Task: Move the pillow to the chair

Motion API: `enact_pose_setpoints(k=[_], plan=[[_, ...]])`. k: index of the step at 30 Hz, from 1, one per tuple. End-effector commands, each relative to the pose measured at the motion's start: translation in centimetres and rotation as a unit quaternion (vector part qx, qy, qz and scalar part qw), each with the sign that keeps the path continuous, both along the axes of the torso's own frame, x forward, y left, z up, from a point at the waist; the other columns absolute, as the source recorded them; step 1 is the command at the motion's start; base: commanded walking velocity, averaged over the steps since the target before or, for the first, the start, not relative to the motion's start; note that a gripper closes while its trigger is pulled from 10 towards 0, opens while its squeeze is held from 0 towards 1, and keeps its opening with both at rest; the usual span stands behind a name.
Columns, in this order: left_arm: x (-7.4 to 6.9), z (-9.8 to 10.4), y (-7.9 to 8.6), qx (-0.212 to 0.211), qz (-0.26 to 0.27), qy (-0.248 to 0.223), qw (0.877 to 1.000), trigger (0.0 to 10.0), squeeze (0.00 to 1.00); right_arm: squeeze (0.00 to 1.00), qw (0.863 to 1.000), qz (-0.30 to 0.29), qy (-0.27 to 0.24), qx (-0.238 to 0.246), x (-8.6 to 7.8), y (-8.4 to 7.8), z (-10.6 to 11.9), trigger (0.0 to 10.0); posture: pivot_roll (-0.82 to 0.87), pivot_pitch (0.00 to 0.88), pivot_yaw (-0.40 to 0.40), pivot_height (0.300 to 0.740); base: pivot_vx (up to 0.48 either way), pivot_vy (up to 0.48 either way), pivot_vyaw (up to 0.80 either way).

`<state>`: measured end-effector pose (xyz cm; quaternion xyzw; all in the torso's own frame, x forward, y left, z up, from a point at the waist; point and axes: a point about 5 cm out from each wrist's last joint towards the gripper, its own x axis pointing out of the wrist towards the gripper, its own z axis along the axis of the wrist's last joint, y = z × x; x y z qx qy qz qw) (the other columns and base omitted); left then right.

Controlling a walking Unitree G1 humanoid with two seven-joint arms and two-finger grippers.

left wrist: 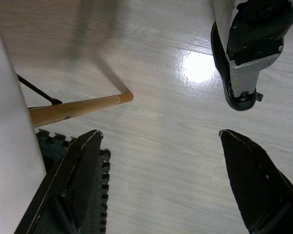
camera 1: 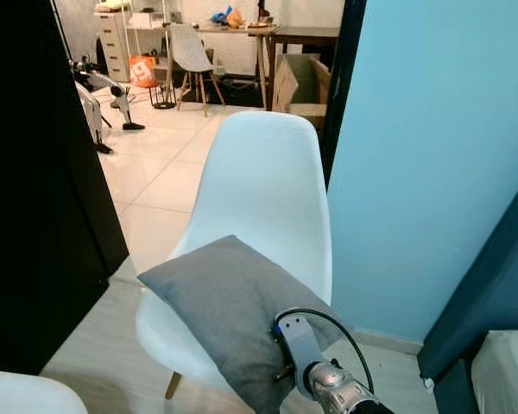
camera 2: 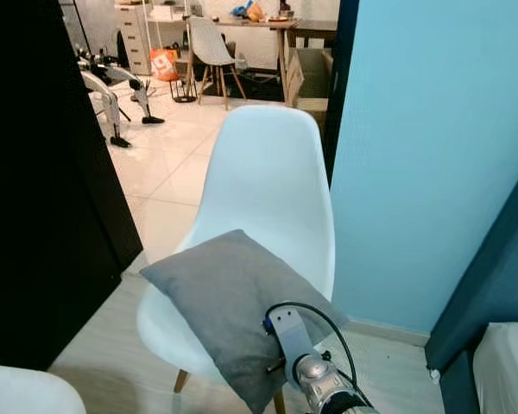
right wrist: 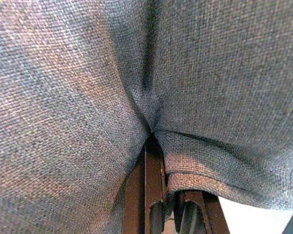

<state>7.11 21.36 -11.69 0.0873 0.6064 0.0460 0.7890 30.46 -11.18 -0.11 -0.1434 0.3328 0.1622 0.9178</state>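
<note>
Right gripper (right wrist: pixel 154 146) fingers pinched tight on the near edge of the grey woven fabric pillow (camera 1: pixel 229 302). Pillow lies ahead of the gripper on the seat of the white moulded plastic chair (camera 1: pixel 268 185). Left gripper (left wrist: pixel 161 180) spread wide, over pale wood floor (left wrist: pixel 161 97).

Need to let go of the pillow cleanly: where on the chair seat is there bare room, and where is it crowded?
Bare seat shows along the chair front-left rim, and the backrest above the pillow is bare. The seat's near right is crowded: the right gripper pinches the pillow's overhanging edge there.
</note>
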Motion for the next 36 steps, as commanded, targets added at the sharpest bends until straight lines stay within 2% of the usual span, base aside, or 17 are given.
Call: enact_pose_setpoints(k=[1,8,20,24,27,30,32,36], plan=[[3.0,0.6,-0.6,-0.003,-0.009,-0.060,0.998,10.0,0.00,0.00,0.999,-0.016,0.036,-0.007,-1.1,-0.6,-1.2,10.0,0.05,0.094,-0.035,0.576,0.000,0.000,0.00],[2.5,0.5,-0.6,-0.003,-0.008,-0.055,0.998,10.0,0.00,0.00,1.000,-0.012,0.016,-0.005,-0.1,-0.4,-0.2,10.0,0.05,0.102,-0.039,0.546,0.000,0.000,0.00],[2.3,0.5,-0.5,0.001,-0.004,-0.055,0.998,10.0,0.00,0.00,1.000,-0.012,-0.005,-0.008,0.6,-0.2,0.5,10.0,0.06,0.114,-0.047,0.496,0.000,0.000,0.00],[2.1,0.5,0.0,0.023,-0.011,-0.046,0.999,10.0,0.00,0.00,0.999,-0.011,-0.029,0.024,1.3,0.5,1.4,10.0,0.06,0.118,-0.046,0.496,0.000,0.000,0.00],[1.8,0.5,0.3,0.036,-0.018,-0.035,0.999,10.0,0.00,0.00,0.998,-0.009,-0.045,0.031,1.7,0.8,1.9,10.0,0.06,0.119,-0.046,0.496,0.000,0.000,0.00],[1.5,0.4,0.5,0.044,-0.020,-0.027,0.998,10.0,0.00,0.00,0.997,-0.021,-0.069,0.021,2.5,0.6,2.8,10.0,0.06,0.122,-0.046,0.496,0.000,0.000,0.00],[1.4,0.4,0.6,0.046,-0.018,-0.025,0.998,10.0,0.00,0.00,0.995,-0.033,-0.096,-0.016,3.2,0.1,3.7,10.0,0.06,0.124,-0.048,0.496,0.000,0.000,0.00],[1.3,0.4,0.6,0.045,-0.016,-0.025,0.999,10.0,0.00,0.00,0.992,-0.043,-0.112,-0.037,3.8,-0.1,4.3,10.0,0.06,0.128,-0.049,0.496,0.000,0.000,0.00]])
